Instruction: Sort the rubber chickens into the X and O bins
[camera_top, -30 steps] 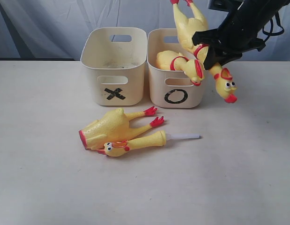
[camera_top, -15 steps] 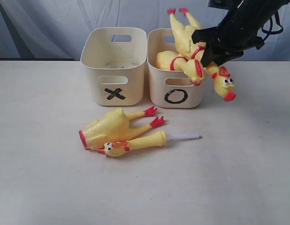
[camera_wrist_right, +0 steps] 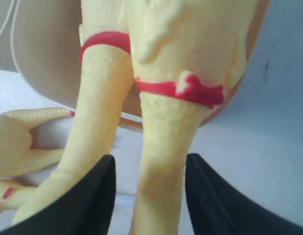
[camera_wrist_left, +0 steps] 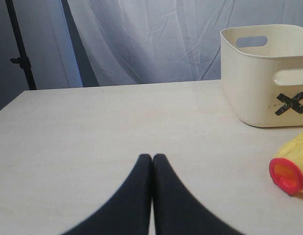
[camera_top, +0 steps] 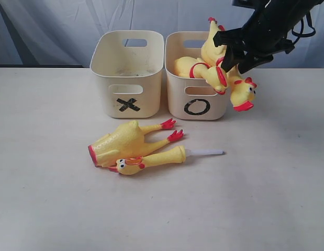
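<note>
The X bin (camera_top: 146,99) and the O bin (camera_top: 175,102) stand side by side at the back. One whole rubber chicken (camera_top: 190,67) lies in the O bin. A second whole chicken (camera_top: 211,49) leans feet-up in that bin, its head (camera_top: 241,94) hanging outside past the rim. My right gripper (camera_top: 236,64) is open astride its neck (camera_wrist_right: 166,137), with a gap on each side. A headless body (camera_top: 120,142) and a head-neck piece (camera_top: 151,159) with a white tube lie on the table in front. My left gripper (camera_wrist_left: 152,157) is shut and empty, well above the table.
The X bin (camera_wrist_left: 254,73) holds no chicken that I can see. The headless body's red open end (camera_wrist_left: 287,175) lies near the left gripper. Pale curtains hang behind the table, with a dark stand (camera_wrist_left: 21,49) at the far left.
My right jaws have spread off the chicken's neck. The chicken has slid down into the O bin, its feet lower than before.
</note>
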Controlling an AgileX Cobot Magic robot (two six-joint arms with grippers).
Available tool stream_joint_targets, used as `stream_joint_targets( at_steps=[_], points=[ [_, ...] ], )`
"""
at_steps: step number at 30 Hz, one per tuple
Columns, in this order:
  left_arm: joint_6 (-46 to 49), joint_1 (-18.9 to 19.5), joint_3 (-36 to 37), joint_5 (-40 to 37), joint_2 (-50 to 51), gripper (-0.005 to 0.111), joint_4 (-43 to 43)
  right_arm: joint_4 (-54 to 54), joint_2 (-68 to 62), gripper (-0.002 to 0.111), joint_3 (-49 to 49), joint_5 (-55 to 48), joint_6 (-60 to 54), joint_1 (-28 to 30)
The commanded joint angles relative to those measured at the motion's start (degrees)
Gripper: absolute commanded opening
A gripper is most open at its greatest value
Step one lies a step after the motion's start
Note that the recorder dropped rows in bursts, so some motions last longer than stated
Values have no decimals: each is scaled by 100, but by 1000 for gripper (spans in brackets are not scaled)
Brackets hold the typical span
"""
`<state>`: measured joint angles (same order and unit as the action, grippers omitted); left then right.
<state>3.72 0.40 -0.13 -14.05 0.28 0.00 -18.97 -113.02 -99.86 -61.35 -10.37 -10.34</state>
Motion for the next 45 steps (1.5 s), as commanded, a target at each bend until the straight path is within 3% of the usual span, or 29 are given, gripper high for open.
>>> stream_joint_targets(
  at_steps=[1,7,13,16,20,25,35,45],
  points=[
    [-28,7,13,78,-28,0,-36,-129,15,44,-224,60,-42,-3],
    [-28,7,13,78,-28,0,-36,-289,62,44,-341,64,-42,-3],
    [-28,7,13,78,-28,0,-36,399,355,43,-341,216,-42,-3],
    [-28,7,13,78,-28,0,-36,796,601,31,-341,216,-13,-3],
    [-28,7,13,78,-28,0,-36,1028,1036,-1,-327,192,251,-3],
    [-28,7,13,78,-28,0,-36,1224,1587,-1,-230,163,513,-3],
    [-28,7,13,78,-28,0,-36,1494,3081,-1,1759,896,599,-3],
    [-28,7,13,78,-28,0,-36,1162,5399,-1,4352,2517,1037,-3]
  ],
)
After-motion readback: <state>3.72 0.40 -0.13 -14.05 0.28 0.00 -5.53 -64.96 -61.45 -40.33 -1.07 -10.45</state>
